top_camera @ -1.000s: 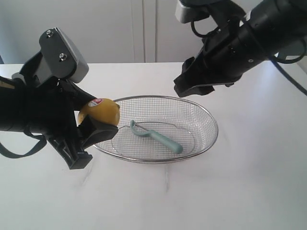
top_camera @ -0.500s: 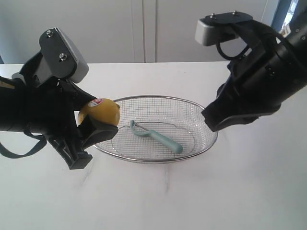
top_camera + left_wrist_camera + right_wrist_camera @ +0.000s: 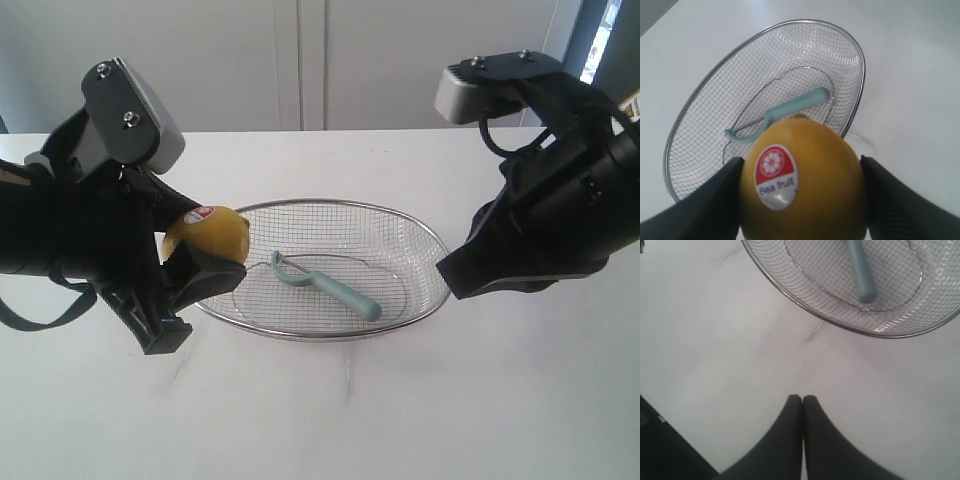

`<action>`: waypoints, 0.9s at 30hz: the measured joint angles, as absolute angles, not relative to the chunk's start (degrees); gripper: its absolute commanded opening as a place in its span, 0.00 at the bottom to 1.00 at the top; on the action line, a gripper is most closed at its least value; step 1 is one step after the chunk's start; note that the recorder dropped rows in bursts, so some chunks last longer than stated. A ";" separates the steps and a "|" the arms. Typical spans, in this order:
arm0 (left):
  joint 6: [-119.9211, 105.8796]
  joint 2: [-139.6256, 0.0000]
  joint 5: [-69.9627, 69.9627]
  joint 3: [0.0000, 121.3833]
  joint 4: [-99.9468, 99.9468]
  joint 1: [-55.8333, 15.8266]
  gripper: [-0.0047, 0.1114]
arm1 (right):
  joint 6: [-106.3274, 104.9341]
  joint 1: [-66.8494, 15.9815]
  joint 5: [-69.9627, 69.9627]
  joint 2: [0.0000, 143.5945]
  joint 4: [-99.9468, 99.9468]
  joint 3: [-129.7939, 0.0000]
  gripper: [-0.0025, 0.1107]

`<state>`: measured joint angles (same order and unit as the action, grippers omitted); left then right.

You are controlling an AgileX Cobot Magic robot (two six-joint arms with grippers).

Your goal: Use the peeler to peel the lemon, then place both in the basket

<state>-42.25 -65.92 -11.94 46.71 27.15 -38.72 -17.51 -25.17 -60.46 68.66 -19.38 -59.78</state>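
Note:
My left gripper is shut on the lemon, a round yellow fruit with a red-and-white sticker, held just outside the left rim of the wire basket. In the left wrist view the lemon fills the space between both fingers. The teal peeler lies inside the basket, its head toward the lemon; the left wrist view shows the peeler too. My right gripper is shut with nothing in it, above bare table beside the basket. In the exterior view it hangs at the basket's right end.
The white table stretches round the basket, with a pale wall and cabinet doors behind it. The bulky right arm stands over the table's right side.
The right arm has swung from above the basket's far rim to the right and down, beside the basket's right end. The left gripper and lemon have not moved.

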 measured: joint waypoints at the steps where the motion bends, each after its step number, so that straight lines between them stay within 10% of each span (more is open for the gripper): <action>1: -42.25 -65.92 -12.16 46.71 27.15 -38.72 0.04 | -17.23 -25.17 -60.46 68.66 -19.38 -59.78 0.02; 27: -17.25 -79.23 -32.22 65.12 10.41 -38.72 0.04 | -16.73 -25.17 -60.41 68.66 -19.50 -59.78 0.02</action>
